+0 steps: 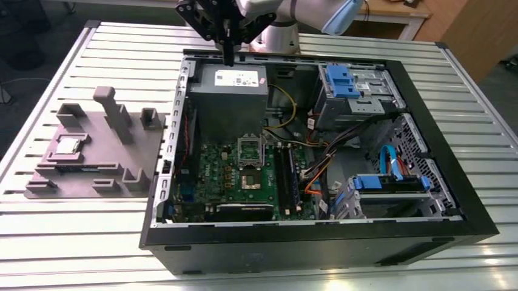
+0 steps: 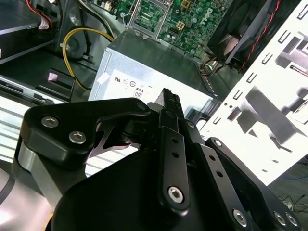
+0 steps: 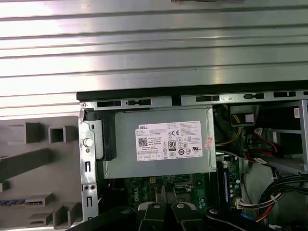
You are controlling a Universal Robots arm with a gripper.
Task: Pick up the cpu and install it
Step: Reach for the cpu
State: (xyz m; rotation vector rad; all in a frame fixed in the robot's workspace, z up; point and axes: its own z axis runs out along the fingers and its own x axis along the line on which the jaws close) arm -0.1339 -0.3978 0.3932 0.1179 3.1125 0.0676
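Fingers point(image 1: 229, 53) of black metal hang pressed together with nothing between them, at the upper middle of the exterior view, over the back edge of the open black computer case point(image 1: 324, 245). At the frame's left the cpu point(image 1: 67, 145), a small flat square with a shiny silver top and pale rim, lies in a matte grey moulded fixture point(image 1: 89, 165) on the ribbed aluminium desk point(image 1: 81, 242). Rightward, inside the case, sit a smooth grey power supply point(image 1: 230, 97), a green motherboard point(image 1: 242, 176) and blue plastic drive latches point(image 1: 340, 82).

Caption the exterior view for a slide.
Gripper hovers over the power supply in the open computer case; cpu sits on grey fixture.
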